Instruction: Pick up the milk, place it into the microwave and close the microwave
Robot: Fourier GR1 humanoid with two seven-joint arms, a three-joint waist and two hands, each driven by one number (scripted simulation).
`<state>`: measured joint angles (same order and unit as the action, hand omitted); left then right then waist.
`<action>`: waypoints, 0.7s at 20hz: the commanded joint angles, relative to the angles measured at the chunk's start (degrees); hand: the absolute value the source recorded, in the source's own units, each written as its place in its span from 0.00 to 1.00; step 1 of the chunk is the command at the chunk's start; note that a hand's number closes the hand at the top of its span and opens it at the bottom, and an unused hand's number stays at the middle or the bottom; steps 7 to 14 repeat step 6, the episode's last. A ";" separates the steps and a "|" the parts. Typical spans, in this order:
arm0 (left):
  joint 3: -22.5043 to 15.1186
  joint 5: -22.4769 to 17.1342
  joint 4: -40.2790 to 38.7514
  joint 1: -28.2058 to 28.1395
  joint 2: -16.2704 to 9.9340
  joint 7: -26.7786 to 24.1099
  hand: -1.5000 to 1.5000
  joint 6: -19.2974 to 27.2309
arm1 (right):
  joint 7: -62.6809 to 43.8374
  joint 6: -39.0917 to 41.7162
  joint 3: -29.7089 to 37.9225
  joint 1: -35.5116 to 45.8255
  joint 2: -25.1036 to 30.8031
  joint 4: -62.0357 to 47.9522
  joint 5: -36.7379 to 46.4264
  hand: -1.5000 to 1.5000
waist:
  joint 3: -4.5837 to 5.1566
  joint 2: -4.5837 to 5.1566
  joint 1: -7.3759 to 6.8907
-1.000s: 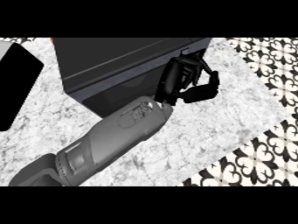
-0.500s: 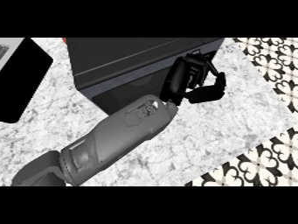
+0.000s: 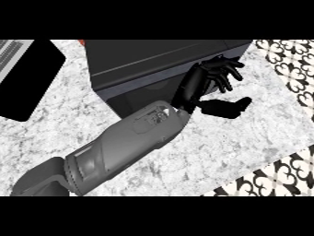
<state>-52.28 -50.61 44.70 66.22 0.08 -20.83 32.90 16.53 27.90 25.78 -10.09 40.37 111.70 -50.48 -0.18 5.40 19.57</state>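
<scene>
— Marble counter is seen, with the microwave on it. Where is the milk?
— No milk is seen. Only one hand is shown, fingers spread open, beside the microwave.
— How should milk be held?
— Probably light, slippery; held round its sides.

Grey forearm, black hand
</scene>
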 commanded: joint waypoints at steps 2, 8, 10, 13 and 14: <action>3.83 -1.89 -10.17 -4.87 -4.74 -0.89 0.00 3.38 | -0.71 -0.24 2.26 -1.45 0.88 0.67 -1.03 0.00 | 0.29 0.28 -2.73; 3.30 -3.20 -10.41 -4.54 -4.57 -1.02 0.00 2.10 | -1.08 -0.23 2.54 -2.63 0.52 2.42 -2.11 0.00 | 0.31 0.10 -2.98; 3.30 -3.20 -10.41 -4.54 -4.57 -1.02 0.00 2.10 | -1.08 -0.23 2.54 -2.63 0.52 2.42 -2.11 0.00 | 0.31 0.10 -2.98; 3.30 -3.20 -10.41 -4.54 -4.57 -1.02 0.00 2.10 | -1.08 -0.23 2.54 -2.63 0.52 2.42 -2.11 0.00 | 0.31 0.10 -2.98; 3.30 -3.20 -10.41 -4.54 -4.57 -1.02 0.00 2.10 | -1.08 -0.23 2.54 -2.63 0.52 2.42 -2.11 0.00 | 0.31 0.10 -2.98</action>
